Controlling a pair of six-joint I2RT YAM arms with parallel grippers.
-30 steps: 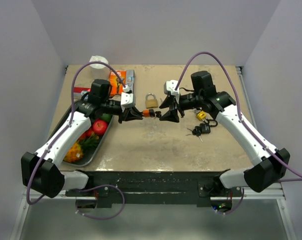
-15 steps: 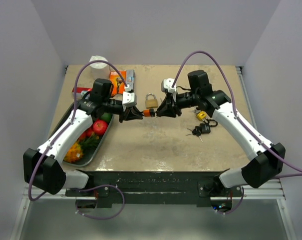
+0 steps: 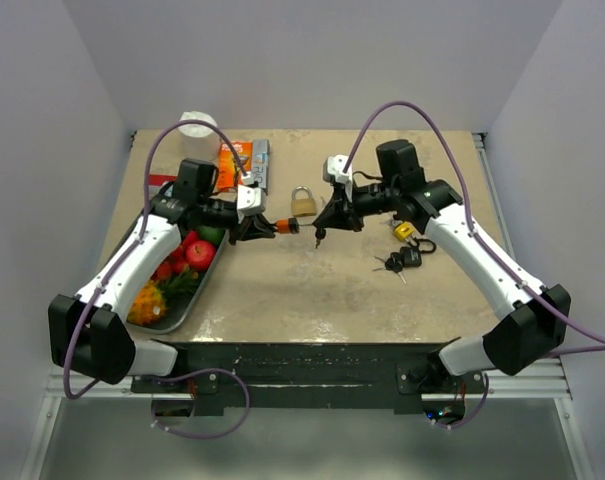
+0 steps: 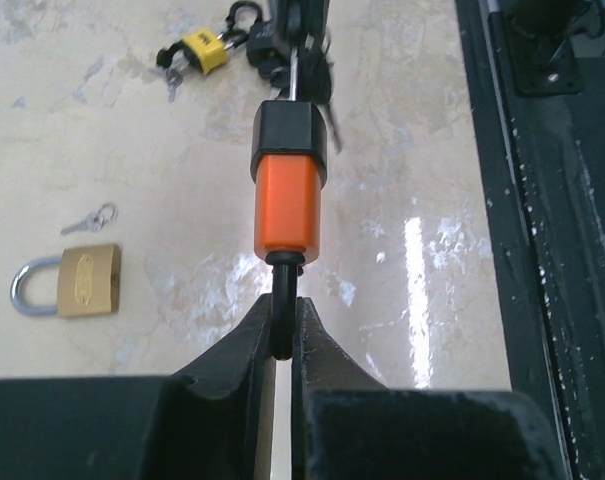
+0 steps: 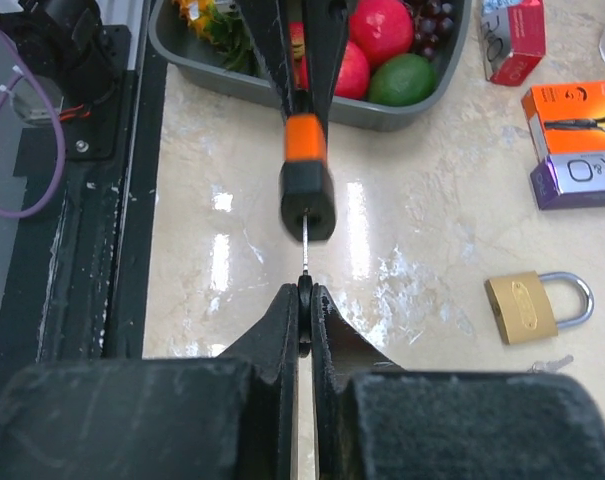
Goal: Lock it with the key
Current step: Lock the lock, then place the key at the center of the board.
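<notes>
A padlock with an orange body (image 4: 287, 200) and black base hangs in mid-air over the table's middle. My left gripper (image 4: 282, 320) is shut on its black shackle. The key (image 5: 305, 262) sits in the black base of the orange padlock (image 5: 306, 170), its thin blade showing. My right gripper (image 5: 306, 300) is shut on the key's black head. From above, the left gripper (image 3: 265, 228) and the right gripper (image 3: 325, 222) face each other with the orange padlock (image 3: 282, 227) between them. A second key dangles below the held one.
A brass padlock (image 3: 303, 202) lies just behind the grippers with a small key (image 4: 87, 220) beside it. A yellow padlock (image 3: 403, 230) and a black padlock with keys (image 3: 407, 258) lie at the right. A grey fruit tray (image 3: 204, 278) and boxes (image 3: 234, 160) stand at the left.
My right gripper has moved left onto the key and shut on its head. The left gripper with the padlock has shifted slightly left.
</notes>
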